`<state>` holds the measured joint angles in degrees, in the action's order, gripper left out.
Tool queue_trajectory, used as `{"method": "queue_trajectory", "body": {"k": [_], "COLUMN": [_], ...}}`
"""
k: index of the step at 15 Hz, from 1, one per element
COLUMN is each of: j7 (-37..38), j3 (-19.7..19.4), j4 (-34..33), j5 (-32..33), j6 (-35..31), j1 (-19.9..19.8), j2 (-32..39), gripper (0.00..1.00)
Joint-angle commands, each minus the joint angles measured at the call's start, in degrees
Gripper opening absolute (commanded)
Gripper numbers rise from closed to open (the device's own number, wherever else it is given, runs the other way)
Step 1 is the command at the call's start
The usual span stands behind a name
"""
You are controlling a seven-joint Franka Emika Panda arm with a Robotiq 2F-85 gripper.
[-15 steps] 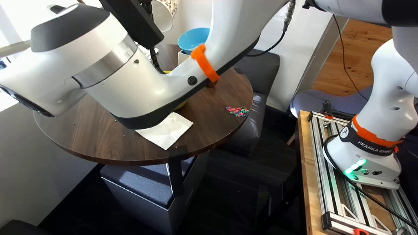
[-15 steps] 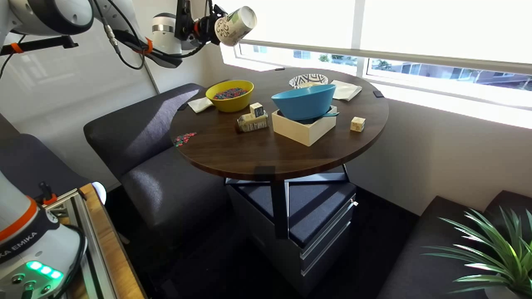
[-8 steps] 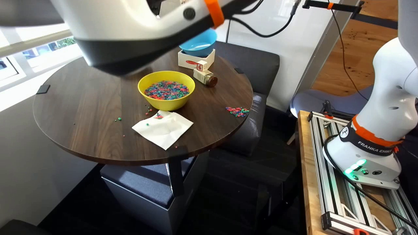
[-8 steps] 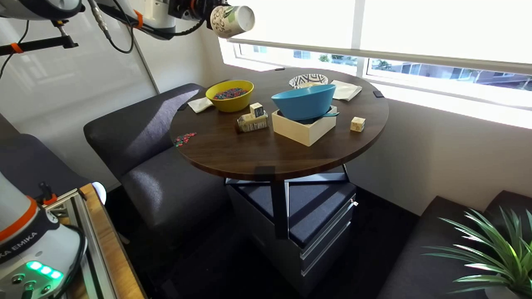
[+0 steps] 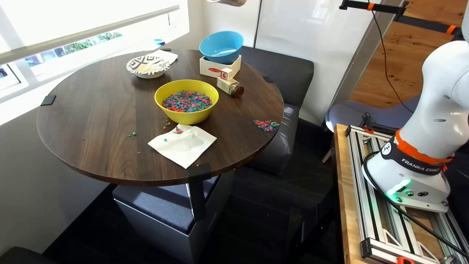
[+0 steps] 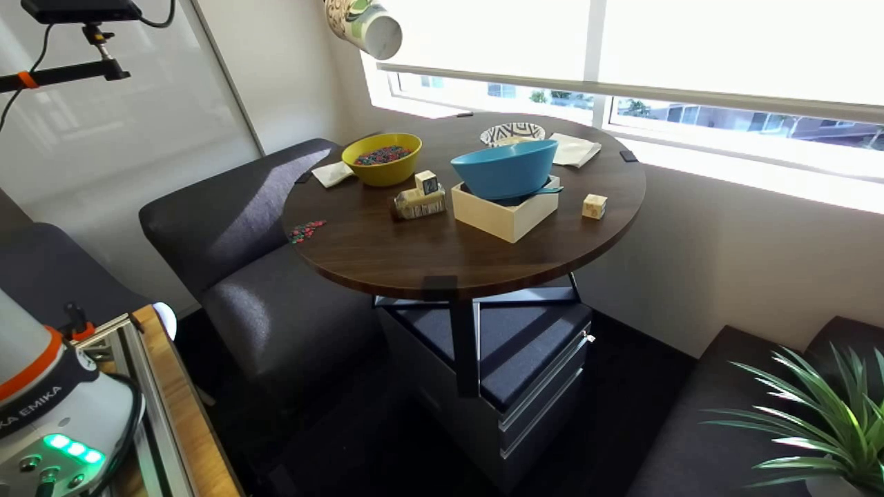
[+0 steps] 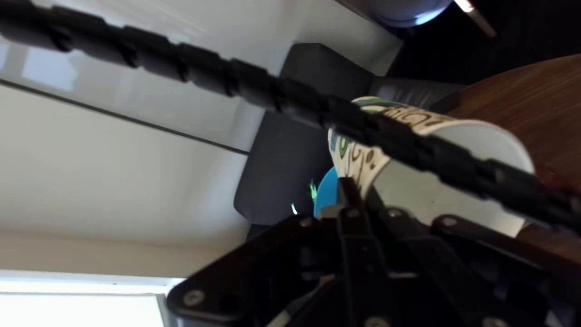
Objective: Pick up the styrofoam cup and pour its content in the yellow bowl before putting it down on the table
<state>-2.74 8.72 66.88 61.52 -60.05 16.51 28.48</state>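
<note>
The styrofoam cup (image 6: pixel 351 21) hangs high in the air, tilted on its side, with its white base showing in an exterior view. Only a sliver of the cup (image 5: pixel 231 2) shows at the top edge in an exterior view. In the wrist view, my gripper (image 7: pixel 361 193) is shut on the wall of the cup (image 7: pixel 356 161) at its rim. The visible inside is pale, with a tiny speck; a black cable hides part of it. The yellow bowl (image 5: pixel 185 118), also in an exterior view (image 6: pixel 387 177), stands on the table (image 5: pixel 106 124), full of coloured pieces.
A blue bowl (image 5: pixel 220 44) sits on a wooden box (image 6: pixel 483 218). A bottle (image 5: pixel 228 86) lies beside it with a block (image 5: pixel 226 74) on top. A patterned dish (image 5: pixel 148 75), napkin (image 5: pixel 183 146), loose pieces (image 5: pixel 266 125) and another block (image 6: pixel 594 207) are also on the table.
The arm has swung up and away, uncovering the table and yellow bowl. The cup has moved up and left with the gripper and turned back toward upright. The things on the table have stayed put.
</note>
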Motion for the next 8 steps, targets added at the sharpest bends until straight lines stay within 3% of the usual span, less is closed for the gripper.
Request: {"method": "queue_trajectory", "body": {"k": [1, 5, 8], "j7": [4.1, 11.9, 17.1], "j3": [0.0, -1.2, 0.0], "j4": [-1.5, -4.4, -4.4], "j5": [-10.8, -22.6, -31.3], "j6": [1.1, 1.2, -0.8], "j1": [-2.5, -3.6, -5.9], "j2": [-0.9, 0.2, -0.3], "gripper": [0.01, 0.01, 0.01]}}
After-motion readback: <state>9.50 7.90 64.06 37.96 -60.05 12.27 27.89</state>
